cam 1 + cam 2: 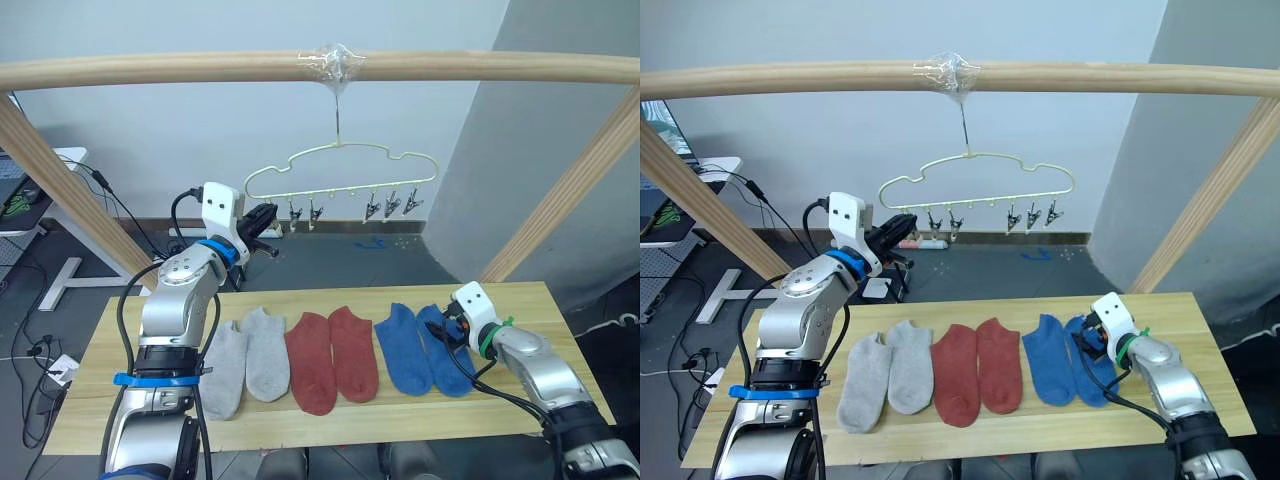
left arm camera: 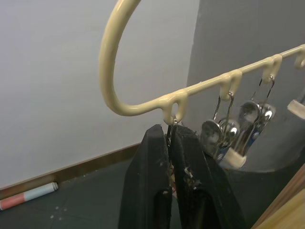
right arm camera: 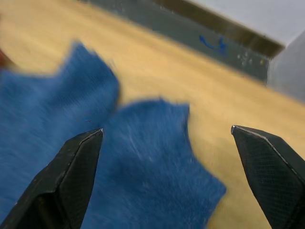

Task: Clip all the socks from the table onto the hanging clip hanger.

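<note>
Since all six socks lie flat in a row on the worktop point(image 1: 520, 300), grey pair point(image 1: 245, 360) to our left, rust-red pair point(image 1: 330, 358) in the middle, blue pair point(image 1: 425, 348) to our right, we judge the clipping not yet begun. We expect them to be light, soft and limp, so they will sag and fold from whatever point we pinch; the cuff edge looks the best place, leaving a free hem to feed into a clip. Our right gripper point(image 3: 167, 136) hovers just over the outer blue sock, jaws spread wide, holding nothing. Our left gripper point(image 2: 169, 143) is up at the clip hanger point(image 1: 340, 170), jaws closed on the end clip point(image 2: 169, 130). That wire hanger dangles from the wooden pole point(image 1: 150, 70) and will likely swing when pushed. We see no brand or legible writing anywhere
</note>
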Robot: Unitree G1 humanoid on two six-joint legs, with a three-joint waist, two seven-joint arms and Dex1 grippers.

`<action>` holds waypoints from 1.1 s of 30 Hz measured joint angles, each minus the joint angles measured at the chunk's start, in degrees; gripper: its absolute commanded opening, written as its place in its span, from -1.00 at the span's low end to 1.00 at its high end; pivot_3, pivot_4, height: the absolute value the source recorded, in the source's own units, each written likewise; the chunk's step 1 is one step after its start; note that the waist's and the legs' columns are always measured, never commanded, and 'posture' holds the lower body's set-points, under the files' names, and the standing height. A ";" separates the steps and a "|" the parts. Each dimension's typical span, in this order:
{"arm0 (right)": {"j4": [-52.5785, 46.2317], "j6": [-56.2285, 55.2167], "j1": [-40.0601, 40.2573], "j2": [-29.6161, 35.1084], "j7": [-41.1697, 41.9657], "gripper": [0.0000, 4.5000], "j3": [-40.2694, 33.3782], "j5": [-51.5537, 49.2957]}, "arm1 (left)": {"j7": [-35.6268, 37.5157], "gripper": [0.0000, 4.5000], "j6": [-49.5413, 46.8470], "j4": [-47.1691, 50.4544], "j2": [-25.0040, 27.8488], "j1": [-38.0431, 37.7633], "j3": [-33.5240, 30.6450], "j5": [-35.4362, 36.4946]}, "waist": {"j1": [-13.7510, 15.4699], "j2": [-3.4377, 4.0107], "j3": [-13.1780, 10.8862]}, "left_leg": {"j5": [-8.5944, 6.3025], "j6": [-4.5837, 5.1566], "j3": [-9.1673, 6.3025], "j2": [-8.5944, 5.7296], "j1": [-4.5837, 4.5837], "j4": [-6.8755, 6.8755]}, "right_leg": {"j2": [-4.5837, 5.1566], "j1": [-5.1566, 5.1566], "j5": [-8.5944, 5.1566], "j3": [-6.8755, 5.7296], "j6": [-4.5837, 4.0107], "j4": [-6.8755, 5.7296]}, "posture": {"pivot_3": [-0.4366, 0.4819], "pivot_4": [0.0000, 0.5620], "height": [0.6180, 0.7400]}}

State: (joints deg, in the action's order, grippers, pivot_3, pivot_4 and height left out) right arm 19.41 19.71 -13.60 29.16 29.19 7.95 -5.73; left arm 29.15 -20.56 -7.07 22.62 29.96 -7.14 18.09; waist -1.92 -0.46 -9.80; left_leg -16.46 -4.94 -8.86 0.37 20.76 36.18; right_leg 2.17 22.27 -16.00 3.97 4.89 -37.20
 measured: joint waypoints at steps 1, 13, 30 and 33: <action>2.03 -0.53 -0.59 -0.45 0.63 1.00 0.02 0.04 | 0.16 -0.99 0.12 -0.14 0.07 0.04 0.00 -0.06 | 0.00 0.05 -0.03 | 0.00 0.00 0.00 0.00 0.00 0.00 | 0.00 0.00 0.00 0.00 0.00 0.00 | 0.04 -0.38 1.00; 4.07 -3.34 -1.17 0.11 4.66 0.47 1.83 3.95 | 0.26 -1.00 0.13 -0.08 0.19 -0.01 -0.01 -0.16 | 0.08 0.10 -0.07 | 0.06 -0.11 -0.03 0.00 -0.04 0.02 | 0.01 -0.07 0.01 -0.01 0.00 -0.02 | 0.05 -0.40 1.00; -8.26 -6.97 3.23 6.38 11.78 -0.98 1.88 5.36 | 1.71 -1.00 -13.46 -1.38 0.23 3.25 -6.67 11.01 | -0.54 0.02 -0.55 | 0.06 -0.09 -0.10 -0.02 0.01 0.32 | -0.02 0.02 0.01 0.01 0.00 -0.45 | 0.05 -0.36 1.00; -21.57 1.11 -0.31 1.30 12.22 -0.98 2.13 1.07 | 1.34 -1.00 -20.82 -2.17 0.14 5.33 -8.98 16.01 | -1.41 -0.07 -0.75 | 0.05 -0.09 -0.26 0.06 -0.04 0.42 | -0.13 0.02 -0.01 -0.10 -0.01 -0.73 | 0.05 -0.36 1.00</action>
State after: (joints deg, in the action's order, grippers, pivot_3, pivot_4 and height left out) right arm -2.16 20.82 -13.90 30.46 41.40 10.08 -4.66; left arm 30.49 -41.38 -9.25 22.76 35.28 -16.11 34.10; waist -3.33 -0.53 -10.56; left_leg -16.41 -5.03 -9.12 0.42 20.71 36.60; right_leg 2.04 22.29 -16.01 3.87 4.88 -37.92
